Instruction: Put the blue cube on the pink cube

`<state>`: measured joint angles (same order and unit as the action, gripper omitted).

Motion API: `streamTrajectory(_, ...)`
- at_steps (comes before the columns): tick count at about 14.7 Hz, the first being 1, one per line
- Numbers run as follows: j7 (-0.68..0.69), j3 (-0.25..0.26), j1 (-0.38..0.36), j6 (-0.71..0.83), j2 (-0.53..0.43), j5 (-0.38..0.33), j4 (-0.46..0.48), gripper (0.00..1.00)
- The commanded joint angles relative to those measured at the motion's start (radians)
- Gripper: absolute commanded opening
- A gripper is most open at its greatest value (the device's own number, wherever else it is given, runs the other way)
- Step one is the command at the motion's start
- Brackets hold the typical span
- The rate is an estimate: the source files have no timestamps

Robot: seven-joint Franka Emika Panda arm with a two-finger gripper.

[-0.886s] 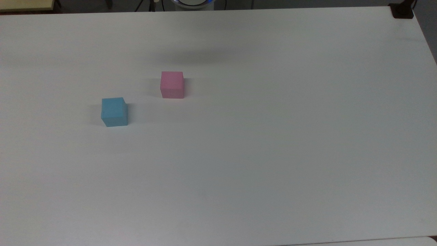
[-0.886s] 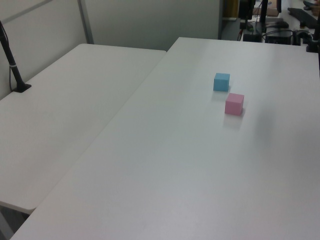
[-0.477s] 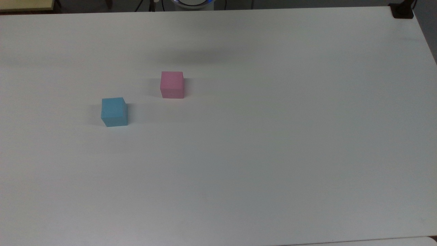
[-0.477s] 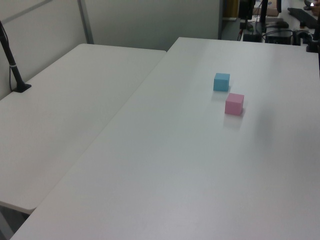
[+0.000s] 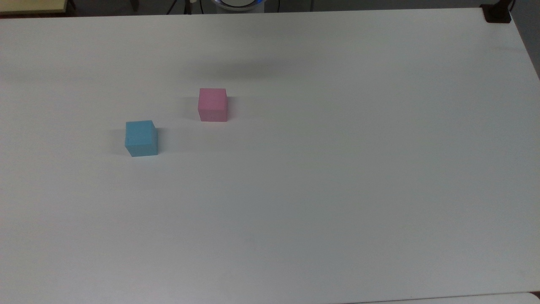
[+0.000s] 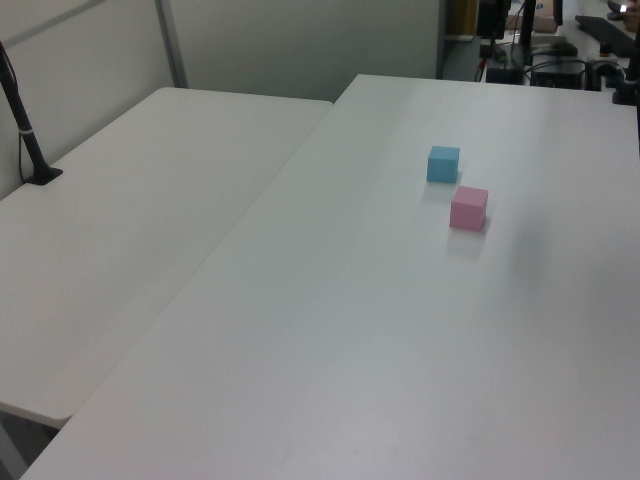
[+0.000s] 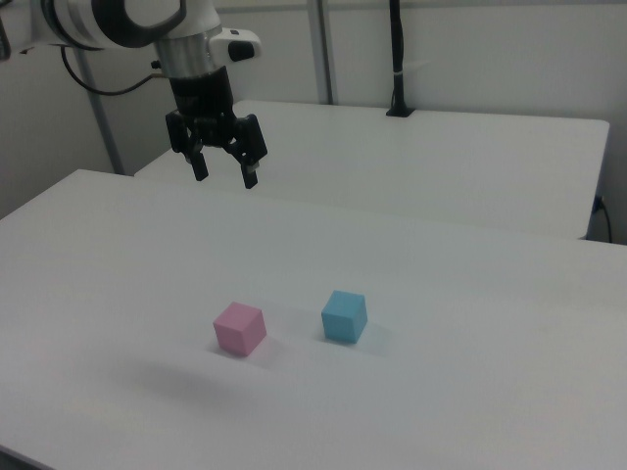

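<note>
No readable text, label, brand, number or sign anywhere (plain matte faces on both cubes, bare white tabletops, no marking on the arm).

Arm raised, gripper pointing down, fingers spread apart

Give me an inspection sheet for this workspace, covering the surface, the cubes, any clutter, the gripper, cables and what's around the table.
Surface: white table, bare apart from the two cubes.
Blue cube: blue cube sits flat on the table, untouched.
Pink cube: pink cube sits flat on the table, apart from the blue cube, with nothing on top.
Clutter: nothing seen.
Gripper: gripper open, empty, hanging high above the table, on the right view's left of both cubes.
Cables: black cable loops behind the arm.
Surroundings: second white table alongside, with a black post standing on it.
</note>
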<state>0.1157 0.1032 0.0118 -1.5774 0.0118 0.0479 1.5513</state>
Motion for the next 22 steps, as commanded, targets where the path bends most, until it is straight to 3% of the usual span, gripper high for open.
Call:
streamTrajectory(1, 0.012, 0.013, -0.007, -0.015, -0.023, -0.023, 0.024, 1.0)
streamTrajectory(8, 0.051, 0.016, 0.029, -0.024, -0.018, -0.022, 0.027, 1.0)
streamTrajectory(11, 0.281, 0.018, 0.085, -0.027, 0.014, -0.02, 0.029, 1.0)
streamTrajectory(13, 0.357, 0.018, 0.128, -0.058, 0.031, -0.022, 0.029, 1.0)
streamTrajectory(17, 0.351, 0.016, 0.192, -0.197, 0.109, -0.054, 0.045, 1.0)
streamTrajectory(22, 0.286, 0.016, 0.195, -0.427, 0.221, -0.071, 0.119, 1.0)
